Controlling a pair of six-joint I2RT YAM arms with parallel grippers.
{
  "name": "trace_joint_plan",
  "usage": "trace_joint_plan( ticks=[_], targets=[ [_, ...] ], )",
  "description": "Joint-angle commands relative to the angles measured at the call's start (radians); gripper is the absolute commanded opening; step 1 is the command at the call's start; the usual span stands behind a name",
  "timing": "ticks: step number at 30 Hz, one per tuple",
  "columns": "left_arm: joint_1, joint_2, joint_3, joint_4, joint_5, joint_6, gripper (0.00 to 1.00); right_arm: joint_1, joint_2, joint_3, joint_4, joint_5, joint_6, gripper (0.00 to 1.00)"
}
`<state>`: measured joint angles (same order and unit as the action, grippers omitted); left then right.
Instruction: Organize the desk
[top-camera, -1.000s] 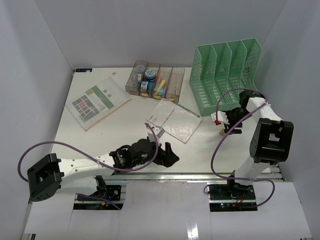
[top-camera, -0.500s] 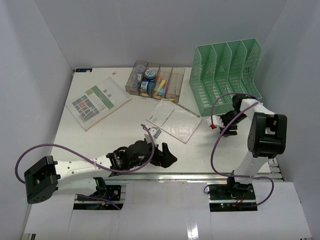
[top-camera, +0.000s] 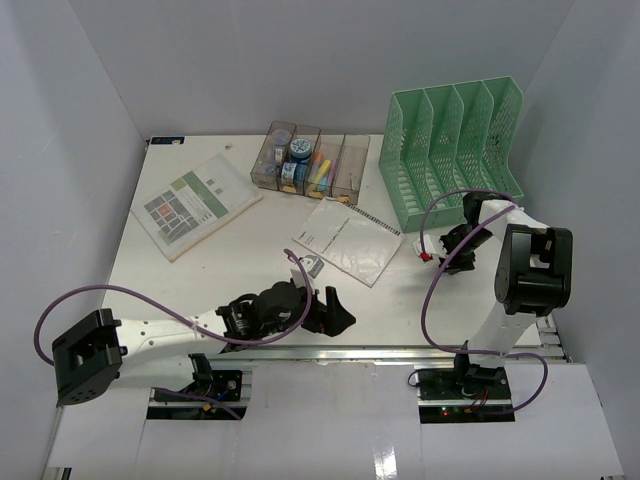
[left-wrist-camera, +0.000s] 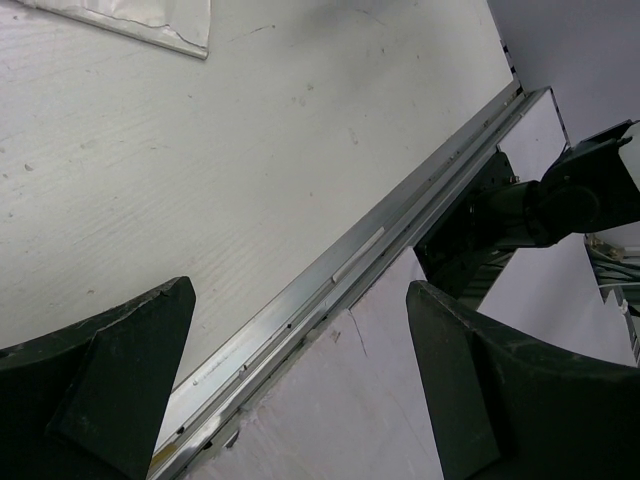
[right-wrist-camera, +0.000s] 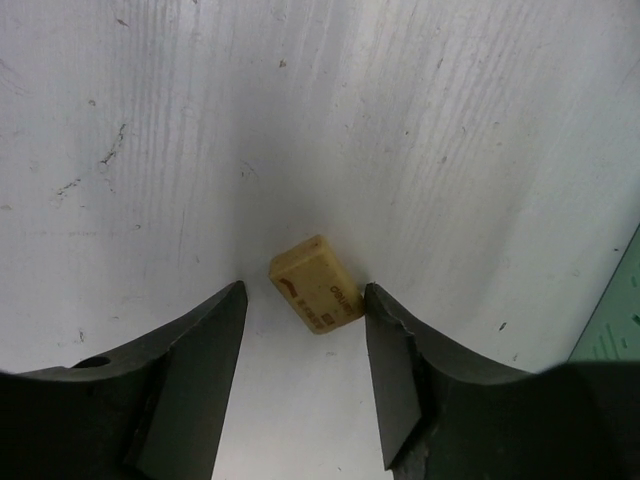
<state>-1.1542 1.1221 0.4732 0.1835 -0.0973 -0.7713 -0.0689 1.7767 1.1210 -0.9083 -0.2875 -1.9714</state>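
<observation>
The white desk (top-camera: 200, 270) has a silver rail (top-camera: 400, 350) along its near edge. A small tan eraser (right-wrist-camera: 315, 283) lies on it at the right, in front of the green rack. My right gripper (right-wrist-camera: 304, 292) is low over the desk and open. The eraser sits between its fingertips, close to the right finger (right-wrist-camera: 395, 350). In the top view that gripper (top-camera: 440, 252) hides the eraser. My left gripper (top-camera: 335, 312) is open and empty, just above the near rail (left-wrist-camera: 330, 275).
A green mesh file rack (top-camera: 450, 150) stands at the back right. A row of clear bins (top-camera: 310, 160) with small items is at the back centre. A booklet (top-camera: 195, 205) lies at the left and a spiral notebook (top-camera: 345, 238) in the middle. Grey walls enclose three sides.
My right gripper has moved down over the eraser, which no longer shows in the top view. My left gripper has shifted only slightly by the rail.
</observation>
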Motion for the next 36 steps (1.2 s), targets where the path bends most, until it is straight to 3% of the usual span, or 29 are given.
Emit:
trace_joint_plan(
  ticks=[1, 11, 19, 27, 36],
  targets=[
    [-0.004, -0.021, -0.030, 0.119, 0.047, -0.038, 0.98, 0.001, 0.028, -0.032, 0.048, 0.033, -0.124, 0.52],
    [-0.004, 0.068, -0.085, 0.450, 0.096, -0.174, 0.98, 0.003, -0.040, -0.050, 0.040, -0.070, -0.028, 0.27],
    [-0.004, 0.209, -0.028, 0.612, 0.078, -0.245, 0.98, 0.034, -0.273, -0.051, -0.086, -0.347, 0.238, 0.13],
    [-0.001, 0.324, 0.091, 0.634, 0.027, -0.283, 0.98, 0.191, -0.605, -0.226, 0.007, -0.514, 0.544, 0.15],
    [0.008, 0.399, 0.195, 0.582, -0.022, -0.302, 0.95, 0.329, -0.783, -0.323, 0.209, -0.476, 0.805, 0.17]
  ],
)
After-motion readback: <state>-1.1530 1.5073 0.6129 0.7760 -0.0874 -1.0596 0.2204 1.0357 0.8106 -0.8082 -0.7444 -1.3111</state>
